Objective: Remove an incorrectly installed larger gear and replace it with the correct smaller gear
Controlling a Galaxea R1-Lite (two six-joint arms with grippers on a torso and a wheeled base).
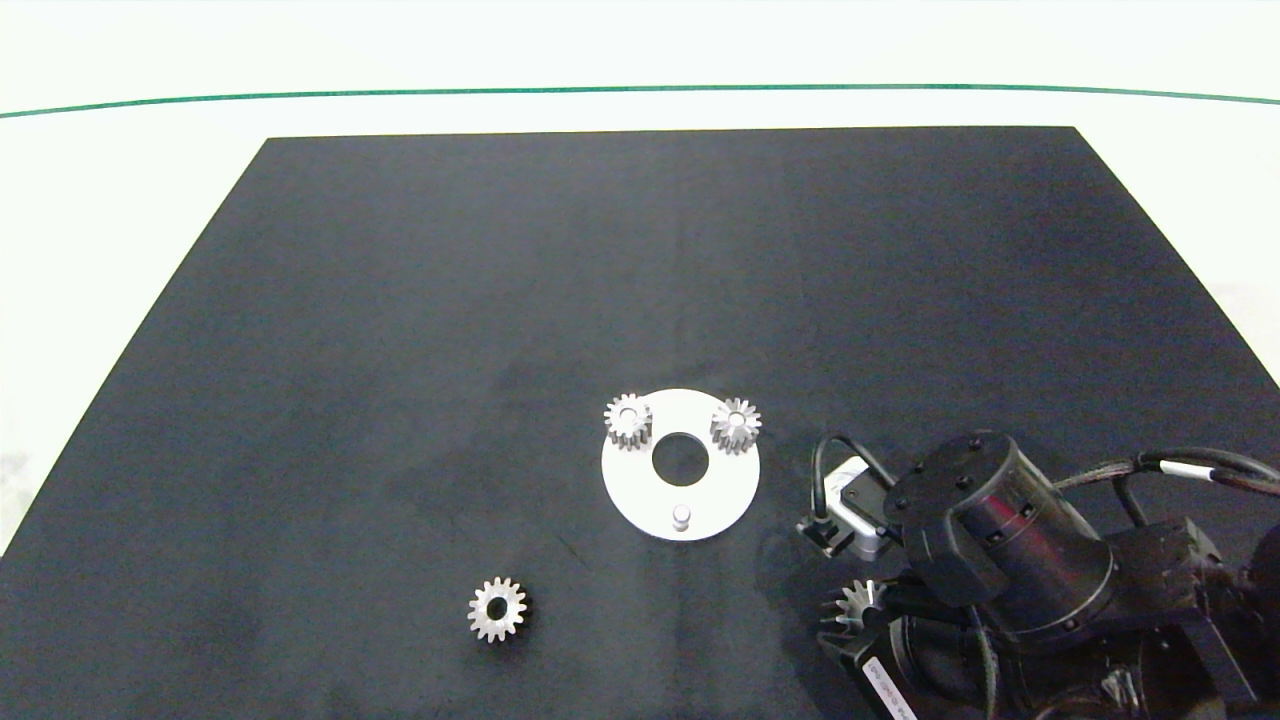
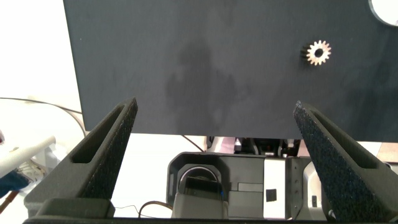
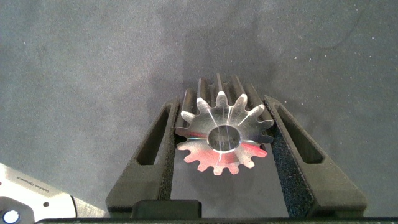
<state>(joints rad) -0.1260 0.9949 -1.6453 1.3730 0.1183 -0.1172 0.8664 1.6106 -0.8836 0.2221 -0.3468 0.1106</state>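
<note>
The right wrist view is showing what the head view mostly hides: the right gripper (image 3: 222, 134) is clamping the larger gear (image 3: 222, 132) between its 2 grey fingers (image 3: 157, 152), the gear's long pointed teeth pressing against both pads and its round centre hole facing the camera. In the head view only a few teeth of that gear (image 1: 853, 604) are peeking out beside the dark right arm (image 1: 1010, 540), which is coming in at the near right of the black mat (image 1: 400, 300), just right of the white disc (image 1: 640, 500).

The head view alone is showing the whole disc. It is lying flat near the middle of the mat, with a round hole at its centre. 2 small gears are sitting on it: 1 at its far left edge (image 1: 628, 420) and 1 at its far right edge (image 1: 735, 425). A bare peg (image 1: 681, 517) is standing at the disc's near edge.

The smaller gear (image 1: 497, 609) is lying flat on the mat, near and left of the disc, well apart from it. The left wrist view is also catching it (image 2: 318, 53) far beyond the left gripper (image 2: 214, 155), whose fingers are spread wide apart with nothing between them, off the mat's edge. The left arm is not appearing in the head view.
</note>
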